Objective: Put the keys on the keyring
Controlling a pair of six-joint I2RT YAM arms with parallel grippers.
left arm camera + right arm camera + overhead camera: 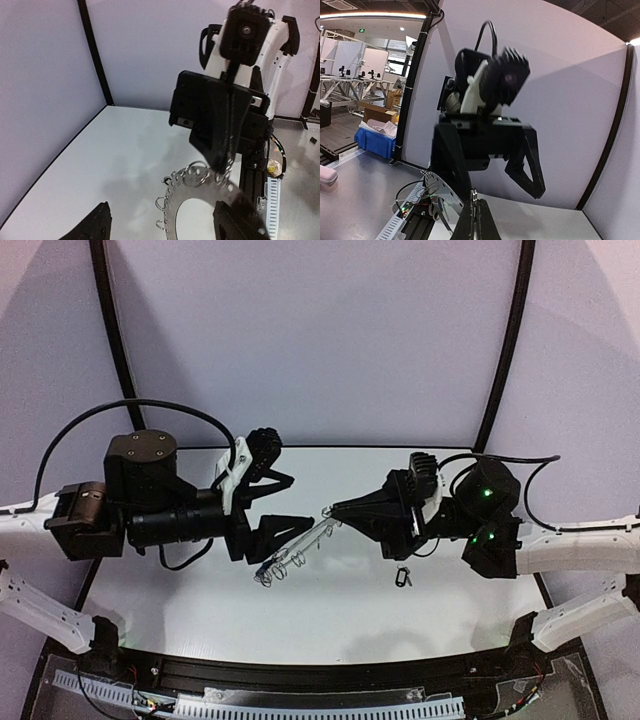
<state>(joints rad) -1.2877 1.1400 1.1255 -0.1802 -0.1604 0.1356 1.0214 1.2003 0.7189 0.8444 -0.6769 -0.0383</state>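
Observation:
The keyring (295, 552) is a flat grey ring fringed with wire loops, tilted, its low end near the table. My right gripper (332, 510) is shut on its upper rim. In the right wrist view the fingertips (476, 202) pinch thin metal, and the ring's band (440, 187) curves off to the left. My left gripper (298, 502) is open wide. In the left wrist view the ring (182, 192) lies against its right finger (235, 222), and the right gripper (220, 160) grips from above. A small black-headed key (402, 577) lies on the table. The blue-tagged key is not in view.
The white table (330, 630) is ringed by grey walls with black poles at the back corners. A black rail with cable chain (300, 695) runs along the near edge. The two arms face each other above the table's middle.

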